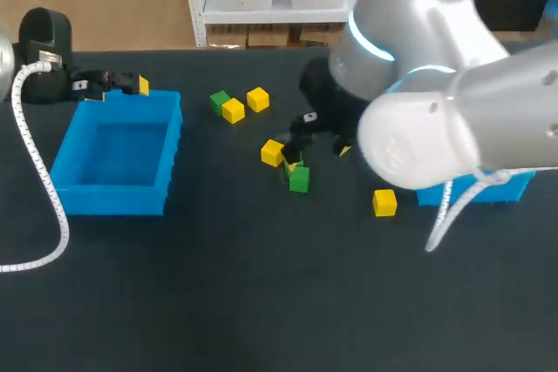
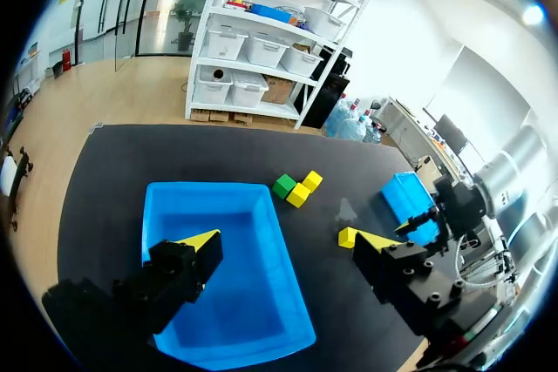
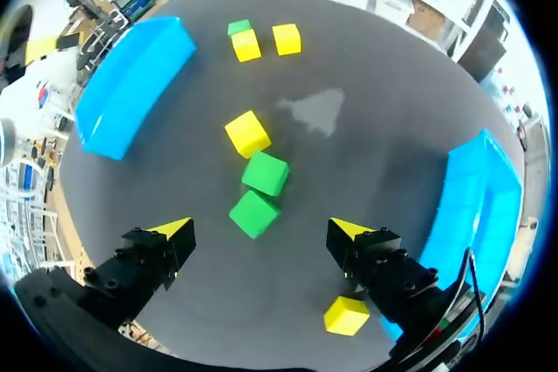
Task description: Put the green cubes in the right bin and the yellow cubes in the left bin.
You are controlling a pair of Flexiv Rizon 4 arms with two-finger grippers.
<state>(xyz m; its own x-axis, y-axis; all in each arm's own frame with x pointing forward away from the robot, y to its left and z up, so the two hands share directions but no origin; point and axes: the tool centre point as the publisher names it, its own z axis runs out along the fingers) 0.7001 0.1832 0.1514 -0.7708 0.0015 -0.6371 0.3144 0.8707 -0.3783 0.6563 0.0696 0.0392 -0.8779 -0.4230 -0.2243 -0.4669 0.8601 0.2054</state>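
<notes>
Two green cubes [image 3: 265, 173] [image 3: 255, 213] lie touching, just ahead of my open right gripper [image 3: 261, 233] and between the lines of its fingers; one green cube [image 1: 299, 179] shows from above. A yellow cube [image 3: 248, 133] lies just beyond them. A third green cube [image 1: 220, 100] sits with two yellow cubes [image 1: 233, 111] [image 1: 257, 99] farther back. Another yellow cube [image 1: 384, 202] rests near the right bin [image 1: 488, 187]. My open left gripper [image 2: 288, 240] hangs empty over the left bin [image 1: 113, 158].
Both bins are blue; the left one [image 2: 227, 267] holds nothing. My right arm [image 1: 436, 84] covers most of the right bin [image 3: 475, 206] from above. A white cable [image 1: 39, 172] runs along the left bin's outer side.
</notes>
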